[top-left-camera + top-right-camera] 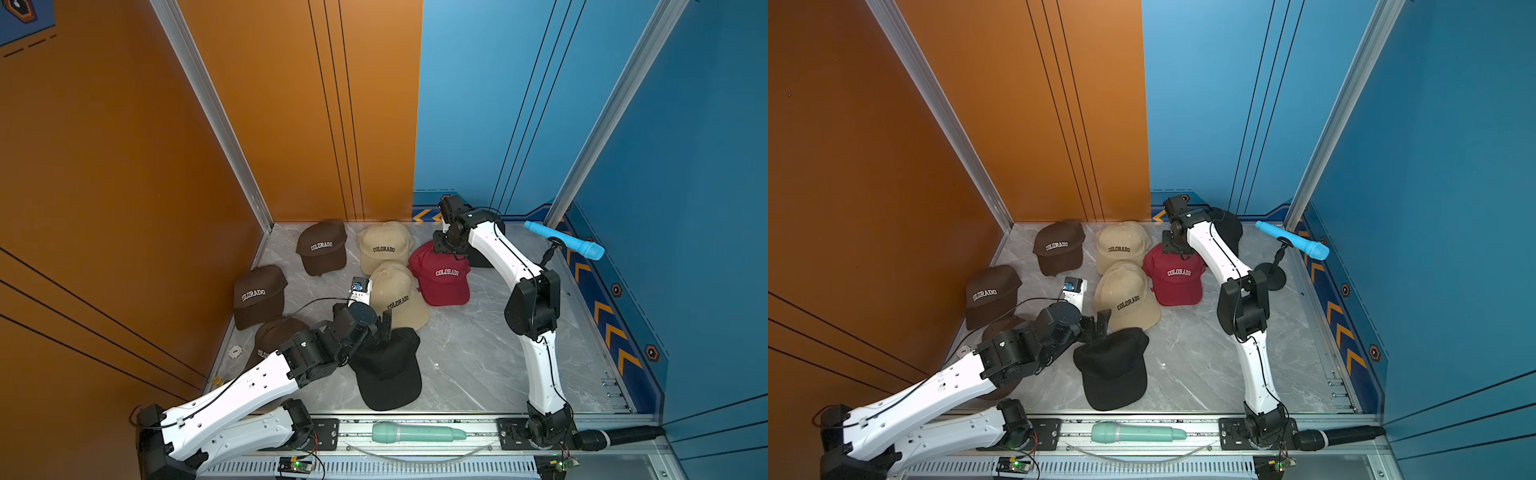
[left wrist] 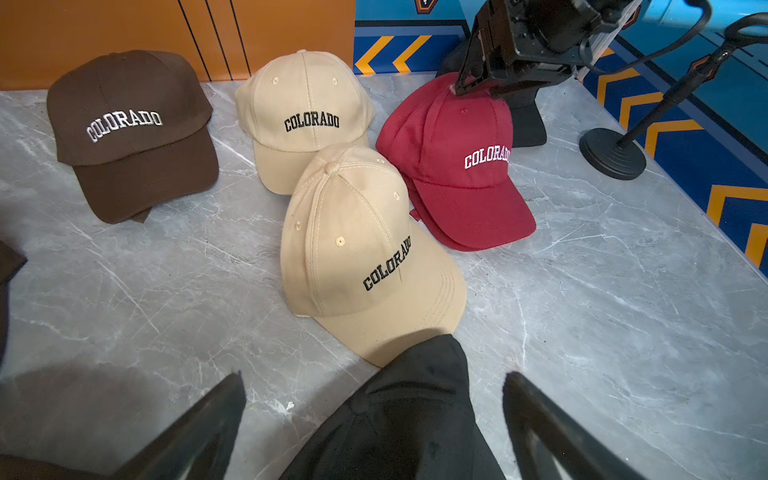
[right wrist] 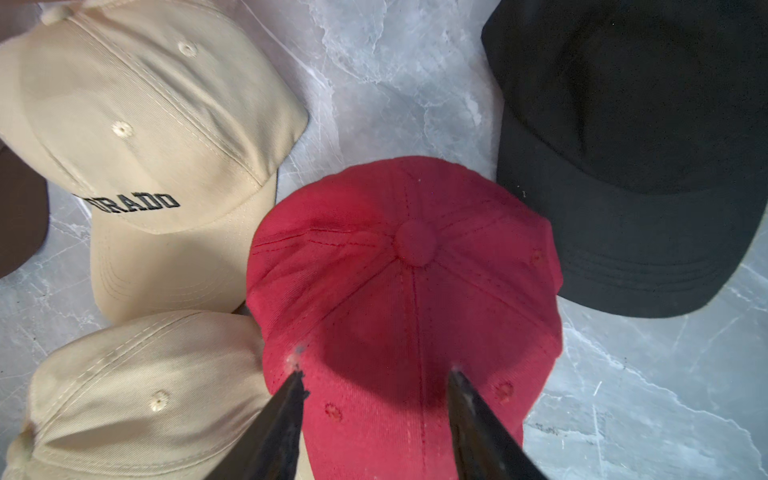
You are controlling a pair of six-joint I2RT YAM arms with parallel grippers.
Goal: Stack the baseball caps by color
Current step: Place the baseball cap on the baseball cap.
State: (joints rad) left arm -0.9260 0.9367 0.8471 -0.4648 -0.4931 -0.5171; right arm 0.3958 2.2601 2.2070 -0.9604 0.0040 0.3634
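Note:
Two red caps [image 1: 444, 278] lie stacked at the back right. My right gripper [image 3: 376, 374] stands open over the top one's crown [image 3: 413, 243], fingertips at the fabric and nothing pinched. A plain black cap [image 1: 388, 370] lies at the front. My left gripper [image 2: 374, 401] is open and straddles its rear end [image 2: 415, 390]. Two beige caps [image 1: 384, 245] [image 1: 397, 299] sit mid-table. Brown caps [image 1: 322, 247] [image 1: 257, 295] lie to the left, and a third [image 1: 276, 334] is partly under my left arm. Another black cap [image 1: 1229, 232] shows behind my right arm.
A blue microphone [image 1: 565, 241] on a black stand with a round base [image 1: 1271, 276] is at the back right. A green microphone [image 1: 415, 432] and a black one [image 1: 619, 436] lie along the front rail. The orange wall [image 1: 124, 208] and the blue wall [image 1: 685, 208] close in the marble table [image 1: 469, 345].

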